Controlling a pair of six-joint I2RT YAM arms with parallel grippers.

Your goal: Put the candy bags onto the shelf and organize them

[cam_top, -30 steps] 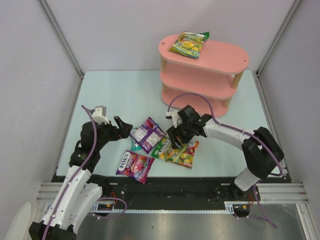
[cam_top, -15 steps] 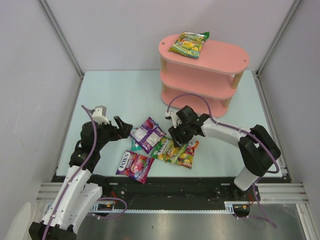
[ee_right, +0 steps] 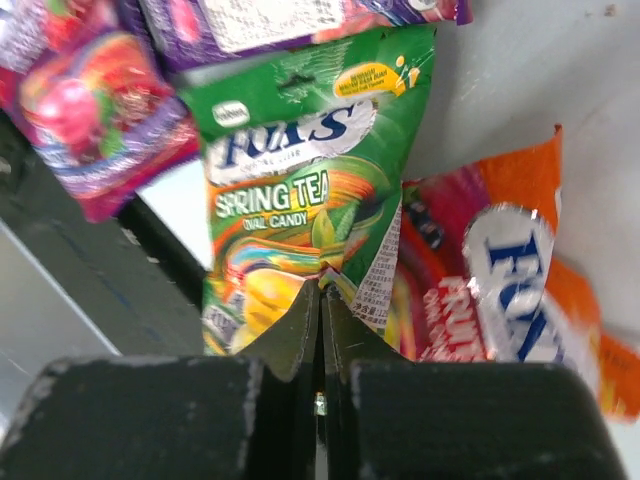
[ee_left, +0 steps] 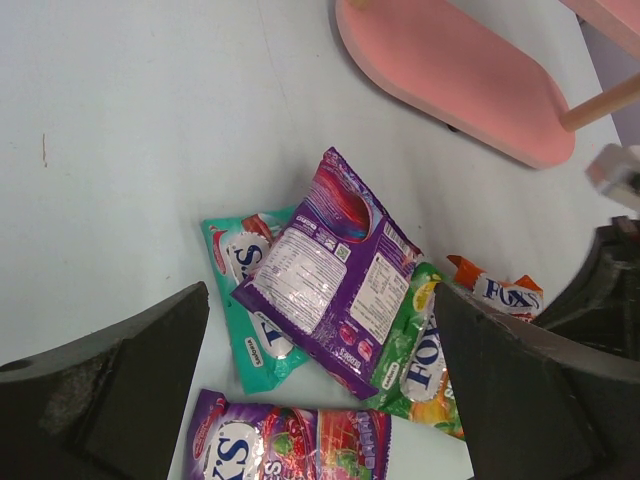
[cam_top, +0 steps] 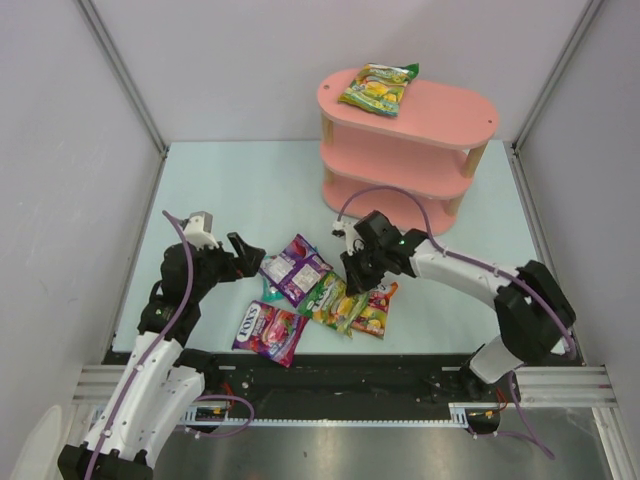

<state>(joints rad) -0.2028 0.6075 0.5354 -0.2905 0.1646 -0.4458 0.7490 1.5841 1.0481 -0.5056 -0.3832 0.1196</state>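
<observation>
The pink shelf [cam_top: 440, 112] stands at the back right, with a green-yellow candy bag [cam_top: 378, 87] on its top board. Several candy bags lie in a loose pile near the front. They are a purple one [cam_top: 297, 268] face down, a teal one [ee_left: 245, 300] under it, a purple-magenta one [cam_top: 270, 330], a green one [cam_top: 335, 298] and an orange-red one [cam_top: 377, 308]. My right gripper [ee_right: 322, 290] is shut, pinching a creased edge of the green bag [ee_right: 290, 200]. My left gripper [ee_left: 320, 300] hovers open to the left of the purple bag [ee_left: 335, 265].
The shelf's bottom board [ee_left: 450, 70] lies just beyond the pile. White walls enclose the table on three sides. The black front rail [cam_top: 340, 375] runs close in front of the purple-magenta bag. The right arm's purple cable [cam_top: 385, 192] loops near the shelf's base.
My right gripper has closed from open onto the green bag's edge and shifted slightly toward the front over the pile. The left arm has stayed still.
</observation>
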